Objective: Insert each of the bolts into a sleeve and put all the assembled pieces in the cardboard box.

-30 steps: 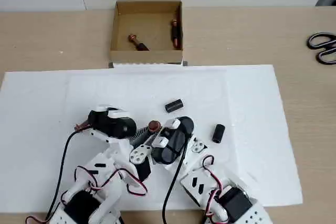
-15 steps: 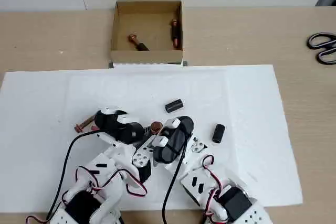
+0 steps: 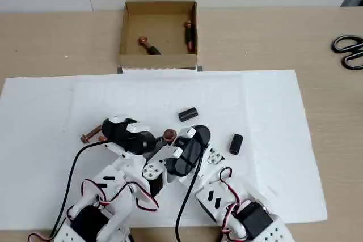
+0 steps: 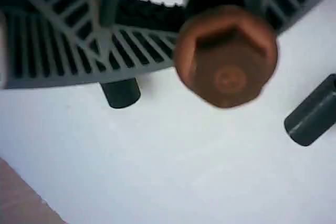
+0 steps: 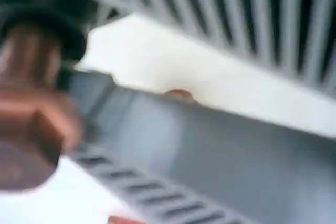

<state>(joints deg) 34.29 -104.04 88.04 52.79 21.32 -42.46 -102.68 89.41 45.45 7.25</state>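
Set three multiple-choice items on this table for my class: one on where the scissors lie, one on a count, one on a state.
1. Where do the scissors lie? A on the bare table, off the white sheet; B upon that sheet; C on a shelf.
2. How many assembled pieces lie in the cardboard box? A none; B two; C four.
3. The cardboard box is: A shut with a lid; B tipped over; C open on top.
Key: 1 A, wood shows under them; 2 B, one lies left, a second right; 3 C, its floor shows from above.
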